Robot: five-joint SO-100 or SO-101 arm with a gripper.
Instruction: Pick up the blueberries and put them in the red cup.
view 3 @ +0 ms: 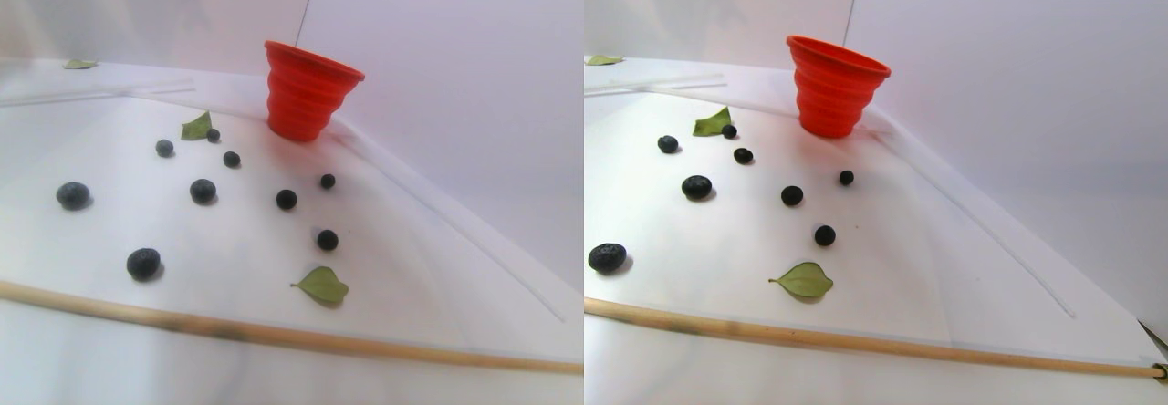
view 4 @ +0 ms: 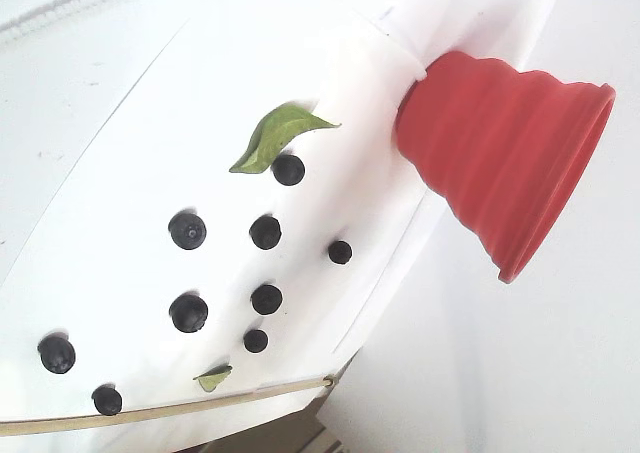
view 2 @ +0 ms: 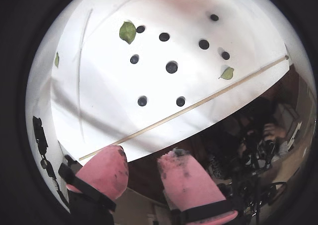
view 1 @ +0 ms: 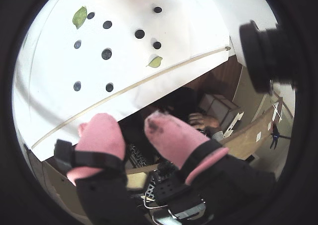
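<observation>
The gripper's [view 2: 144,168] pink padded fingers [view 2: 102,171] are spread apart and hold nothing, hanging off the white sheet's [view 3: 438,268] near edge, past the thin wooden rod [view 3: 274,334]. Nine round, dark blueberries [view 4: 265,232] lie scattered mid-sheet among green leaves [view 4: 275,135]. The ribbed, tapering red cup [view 3: 306,95] stands upright at the far edge; what it contains is hidden.

Nine blueberries [view 4: 266,232], small, round and blue-black, lie scattered and apart from one another on a white sheet; they differ slightly in size. One sits just beside a green leaf's edge. The red cup [view 3: 308,91] stands upright, empty side up, at the sheet's far edge in the stereo pair view, near the berries but touching none. Its ribbed walls taper to a narrow base under a wide rim.
</observation>
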